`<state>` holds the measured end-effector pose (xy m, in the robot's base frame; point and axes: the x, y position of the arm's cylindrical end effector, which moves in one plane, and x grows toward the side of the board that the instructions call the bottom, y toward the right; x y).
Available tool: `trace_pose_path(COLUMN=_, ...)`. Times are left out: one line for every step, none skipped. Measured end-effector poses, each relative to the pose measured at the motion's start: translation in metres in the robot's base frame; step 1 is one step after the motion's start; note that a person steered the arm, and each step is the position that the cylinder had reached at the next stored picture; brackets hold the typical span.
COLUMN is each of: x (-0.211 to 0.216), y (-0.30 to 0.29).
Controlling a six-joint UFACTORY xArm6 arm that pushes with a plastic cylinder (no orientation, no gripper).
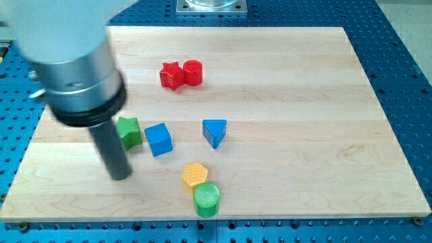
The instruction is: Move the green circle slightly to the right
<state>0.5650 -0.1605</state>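
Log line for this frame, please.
my tip left of green circle, apart | circle touches yellow hexagon | push not begun

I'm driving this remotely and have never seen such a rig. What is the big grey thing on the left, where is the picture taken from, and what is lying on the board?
There is one picture, from a single camera looking down at a wooden board; it is fixed, not on the arm. The grey cylinder is the end of the robot arm. It has no gripper, only a dark rod, and nothing is held: my tip slides on the board and pushes blocks.

On the board lie a red star touching a red cylinder near the view's top, a green block beside a blue cube, a blue triangle, and a yellow hexagon touching the green circle at the view's bottom. My tip stands to the view's left of that circle, apart from it, just below the green block.
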Motion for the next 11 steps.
trace_pose_path(x=0.053, y=-0.01)
trace_pose_path(x=0.053, y=-0.002)
trace_pose_path(x=0.054, y=0.037)
trace_pose_path(x=0.053, y=0.085)
trace_pose_path(x=0.053, y=0.091)
trace_pose_path(x=0.053, y=0.149)
trace_pose_path(x=0.053, y=0.163)
trace_pose_path(x=0.053, y=0.167)
trace_pose_path(x=0.026, y=0.213)
trace_pose_path(x=-0.025, y=0.245)
trace_pose_path(x=-0.034, y=0.26)
